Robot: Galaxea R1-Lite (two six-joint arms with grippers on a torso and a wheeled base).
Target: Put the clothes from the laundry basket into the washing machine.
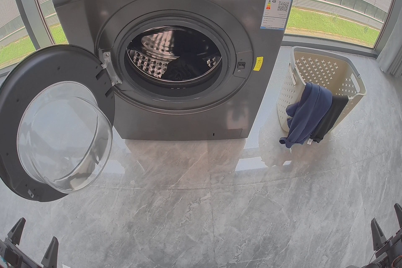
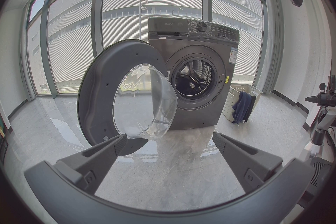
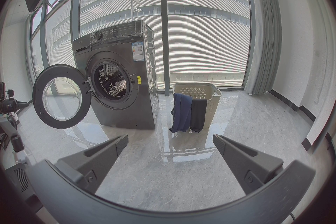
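Note:
The grey washing machine (image 1: 176, 51) stands ahead with its round door (image 1: 54, 122) swung wide open to the left; something dark lies inside the drum (image 1: 180, 68). To its right is the cream laundry basket (image 1: 339, 68), with a blue garment (image 1: 307, 114) and a black garment (image 1: 333, 116) draped over its front rim. My left gripper (image 1: 33, 241) is open at the lower left, far from the machine. Low at the right, well short of the basket, my right gripper (image 1: 387, 222) is open too. Both hold nothing.
Grey marble floor (image 1: 201, 206) stretches between me and the machine. Tall windows (image 3: 206, 25) run behind the washing machine (image 3: 115, 74) and laundry basket (image 3: 210, 95), with a curtain (image 3: 260, 42) at the right. The open door (image 2: 119, 95) juts out over the floor on the left.

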